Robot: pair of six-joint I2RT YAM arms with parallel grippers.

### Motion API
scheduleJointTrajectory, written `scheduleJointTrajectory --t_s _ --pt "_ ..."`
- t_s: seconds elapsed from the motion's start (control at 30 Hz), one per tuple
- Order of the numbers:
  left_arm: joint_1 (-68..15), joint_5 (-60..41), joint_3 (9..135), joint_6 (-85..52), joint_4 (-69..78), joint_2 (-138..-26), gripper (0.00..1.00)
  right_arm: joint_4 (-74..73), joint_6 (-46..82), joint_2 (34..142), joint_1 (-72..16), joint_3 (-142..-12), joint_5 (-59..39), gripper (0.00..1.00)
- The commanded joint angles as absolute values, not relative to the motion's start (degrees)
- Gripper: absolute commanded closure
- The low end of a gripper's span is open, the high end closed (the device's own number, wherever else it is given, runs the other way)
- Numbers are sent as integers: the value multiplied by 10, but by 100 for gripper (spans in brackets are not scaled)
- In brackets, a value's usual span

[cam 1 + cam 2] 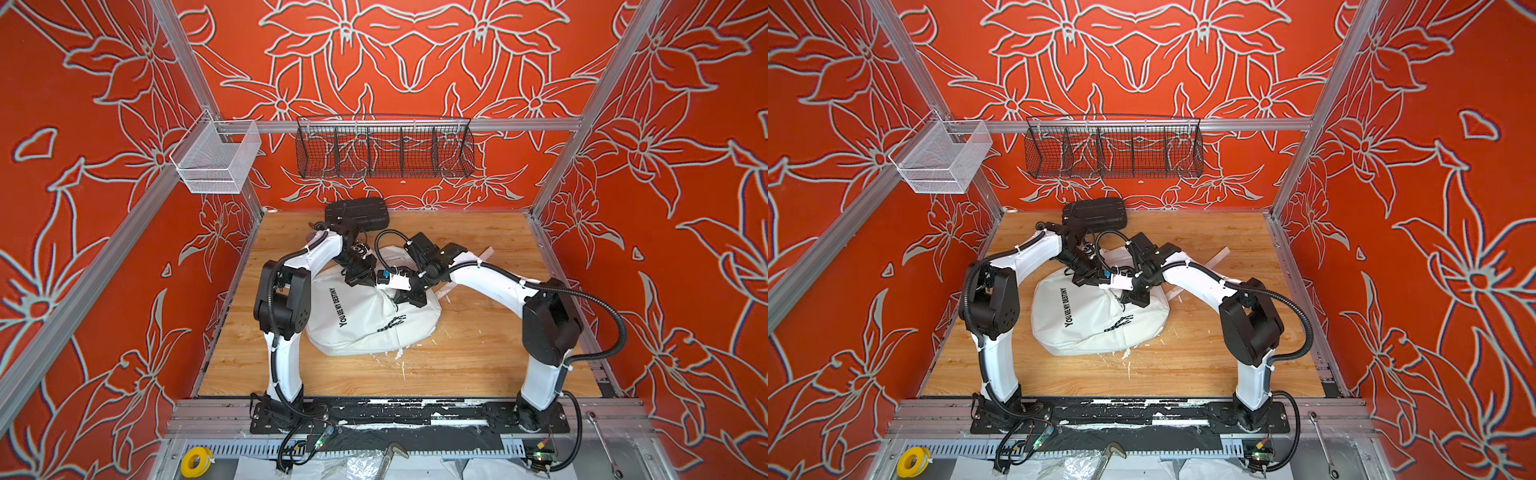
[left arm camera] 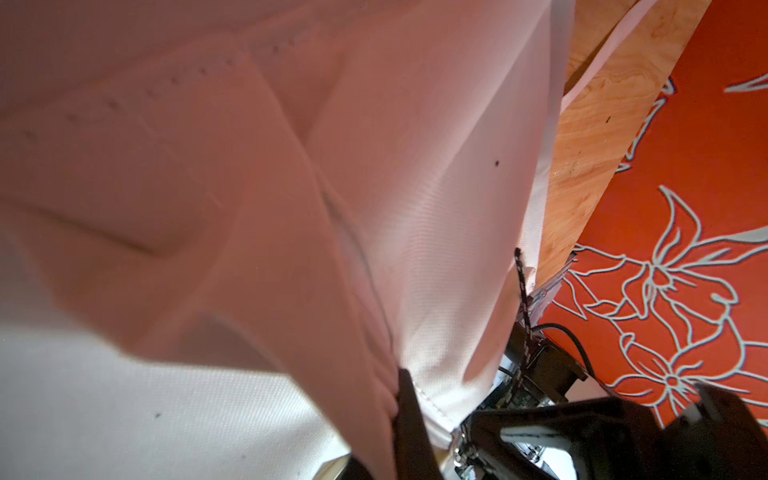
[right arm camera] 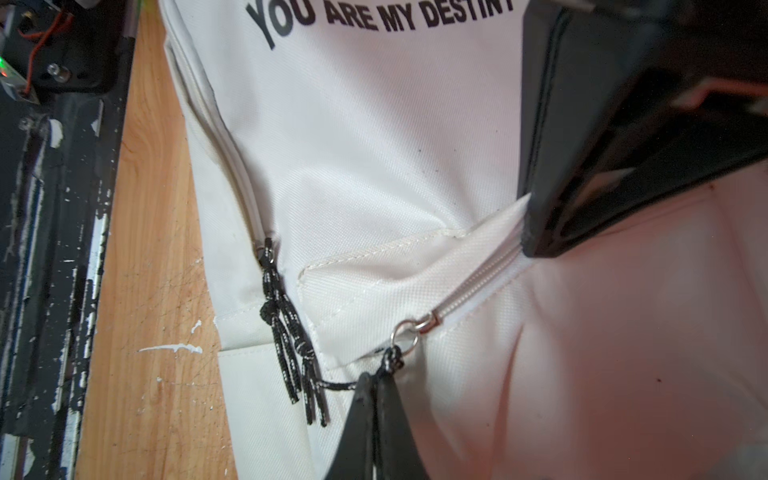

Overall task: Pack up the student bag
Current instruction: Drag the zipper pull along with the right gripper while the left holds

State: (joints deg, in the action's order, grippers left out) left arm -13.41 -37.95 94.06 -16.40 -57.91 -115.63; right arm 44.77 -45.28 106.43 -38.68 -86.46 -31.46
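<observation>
Backpack (image 1: 357,320): lay directly beneath both my grippers. Right gripper (image 3: 377,381): clamped on zip cord (image 3: 392,357). Left gripper (image 2: 402,384): pinched fabric beside the zip. Step, probably: unzipping. Next needed: steady pull along the zip.

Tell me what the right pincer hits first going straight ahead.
Shut on the cord zip pull, the right pincer points at its metal ring, then probably the zipper of the student bag.
</observation>
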Motion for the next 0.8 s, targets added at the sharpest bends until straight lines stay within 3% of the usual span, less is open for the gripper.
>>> scheduleJointTrajectory --t_s 0.0,0.17,0.27,0.4,0.57,0.77 --pt "-108 -323 941 -131 -564 -1128 100 582 -496 1077 -390 -866 -403 100" --pt "-112 -360 965 -98 -590 -1146 100 552 -479 1076 -394 -840 -273 100" --pt "-141 -365 986 -87 -602 -1163 100 461 -437 1067 -394 -838 -210 100" --pt "-159 -383 980 -98 -592 -1171 100 276 -429 1028 -395 -765 -200 100" --pt "-160 -391 959 -105 -577 -1165 100 109 -470 987 -395 -676 -181 75" --pt "-161 -400 962 -108 -575 -1176 100 43 -537 931 -401 -609 -214 67"
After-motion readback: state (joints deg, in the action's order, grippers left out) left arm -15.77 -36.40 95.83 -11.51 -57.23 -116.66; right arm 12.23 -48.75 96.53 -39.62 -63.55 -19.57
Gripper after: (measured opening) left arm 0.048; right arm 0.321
